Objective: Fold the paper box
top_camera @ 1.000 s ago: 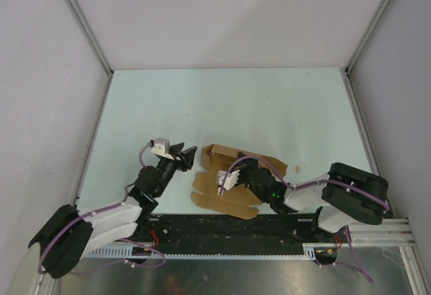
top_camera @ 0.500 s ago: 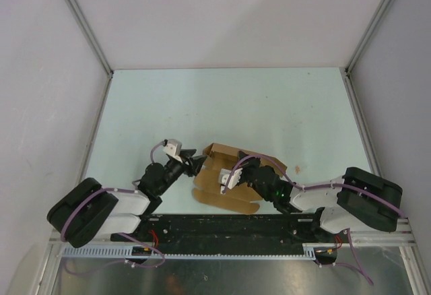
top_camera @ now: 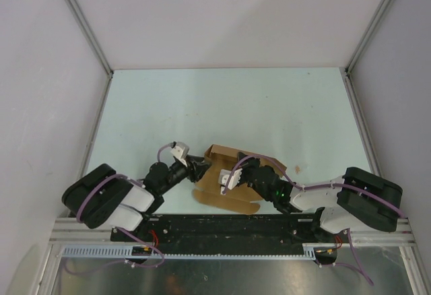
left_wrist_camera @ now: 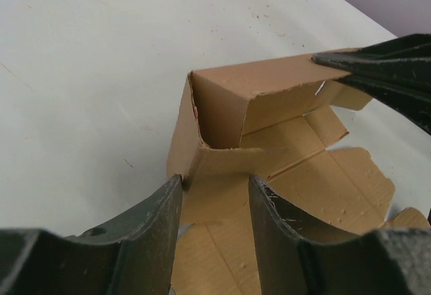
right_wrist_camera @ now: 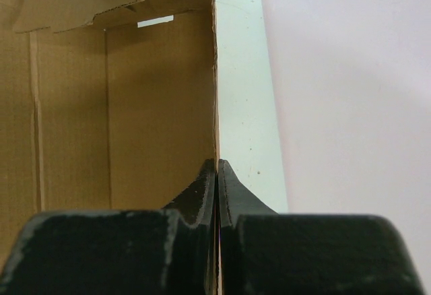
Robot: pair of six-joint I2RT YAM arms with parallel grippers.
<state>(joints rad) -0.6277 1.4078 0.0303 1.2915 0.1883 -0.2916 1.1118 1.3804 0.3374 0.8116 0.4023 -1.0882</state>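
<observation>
Brown paper box (left_wrist_camera: 222, 100) wall is pinched by R fingers (right_wrist_camera: 199, 194); corner flap (left_wrist_camera: 225, 164) lies just ahead, btwn spread L fingers (left_wrist_camera: 158, 217).

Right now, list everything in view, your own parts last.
box: one, brown, partly folded, near edge of the table
table: one, pale green, under everything
walls: three, whitish, left, back and right of the table
rail: one, black, along the near edge
left end effector: one, black, open, astride a box flap
right end effector: one, black, shut on an upright box wall
</observation>
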